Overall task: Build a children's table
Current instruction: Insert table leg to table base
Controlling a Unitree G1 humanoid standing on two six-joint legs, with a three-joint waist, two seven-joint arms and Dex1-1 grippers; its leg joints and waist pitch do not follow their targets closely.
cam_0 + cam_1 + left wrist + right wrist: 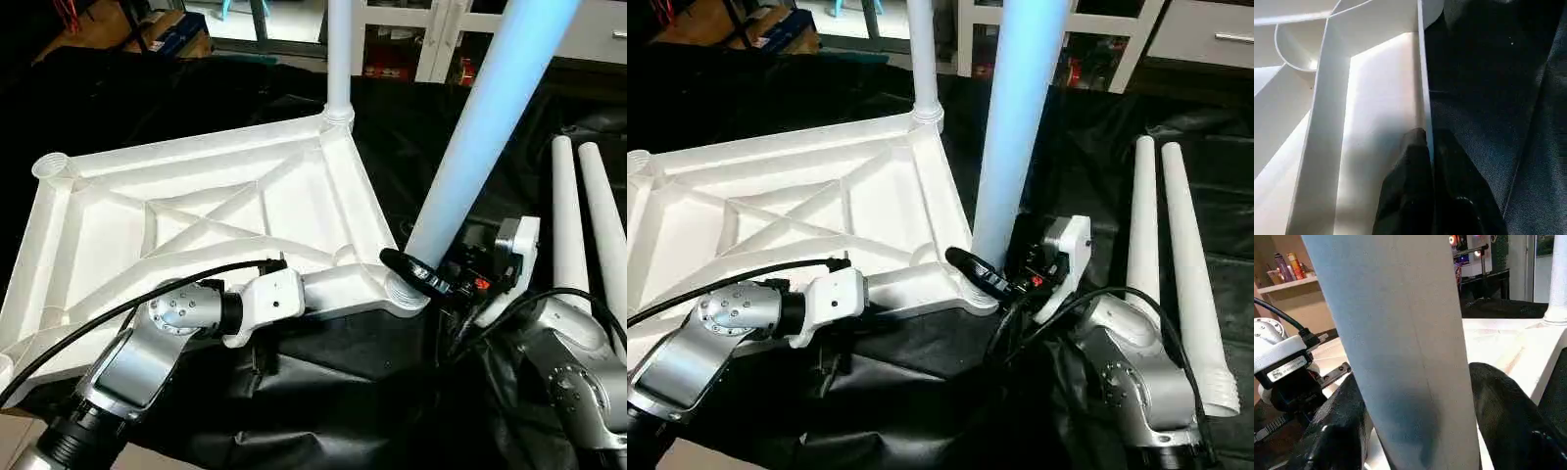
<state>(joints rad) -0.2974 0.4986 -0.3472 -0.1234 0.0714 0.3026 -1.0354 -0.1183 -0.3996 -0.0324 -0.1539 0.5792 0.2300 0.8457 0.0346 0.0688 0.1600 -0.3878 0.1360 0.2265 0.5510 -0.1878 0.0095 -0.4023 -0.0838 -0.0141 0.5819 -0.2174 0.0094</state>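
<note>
At the near right corner socket (405, 292) your risk is the leg (480, 137) tipping: it leans toward the right rather than standing plumb, and whether it's fully seated in the socket can't be read from here. The right gripper (423, 271) has its fingers (1503, 411) spread either side of the tube with gaps showing, so nothing is clamping it; if that arm bumps it on the way out, my guess is it levers out or cocks in the socket. The left gripper (1427, 161) is pinched tight on the tabletop's near rim wall, so the tabletop (196, 215) should stay put. Tabletop lies ribbed side up on the black-draped work table (323, 401), white plastic with X ribs; one leg (339, 54) stands upright in the far right corner, far left socket (52, 165) empty, two spare legs (1171, 245) lie at the right.
</note>
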